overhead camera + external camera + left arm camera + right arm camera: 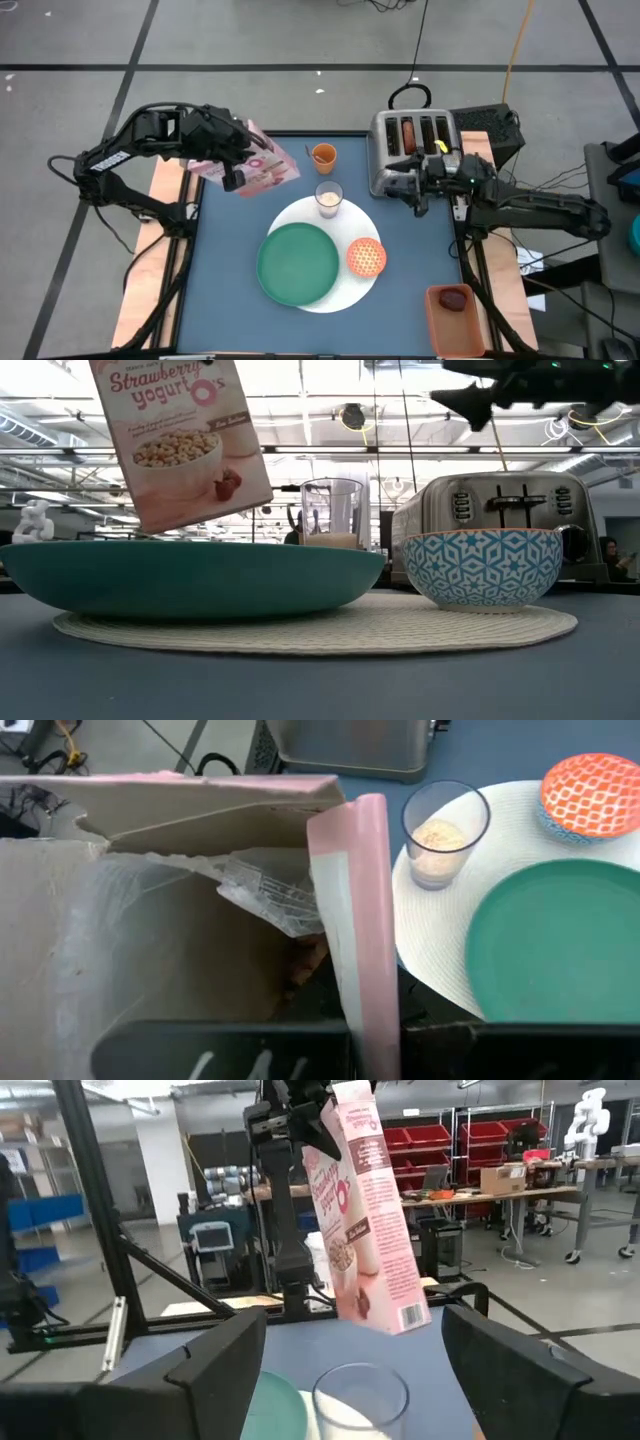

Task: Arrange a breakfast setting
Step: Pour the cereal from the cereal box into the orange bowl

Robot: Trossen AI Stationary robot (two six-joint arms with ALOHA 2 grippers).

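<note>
My left gripper is shut on the pink cereal box and holds it in the air over the table's far left. The box also shows in the low view and the right wrist view. The green plate and the small orange bowl rest on the white disc. The milk glass stands at the disc's far edge, and the orange cup stands beyond it. My right gripper is open and empty beside the toaster. The dark-red fruit lies in an orange tray. The spoon stands in the orange cup. My left gripper holds the cereal box at its open upper end, coming from above. The fingertips pinch the wall of the box. The box hangs below the gripper, tilted, its lower end clear of the table.
A metal toaster with a brown piece in one slot stands at the far right, next to my right gripper. The orange tray sits at the near right corner. Bare blue table lies left of the plate.
</note>
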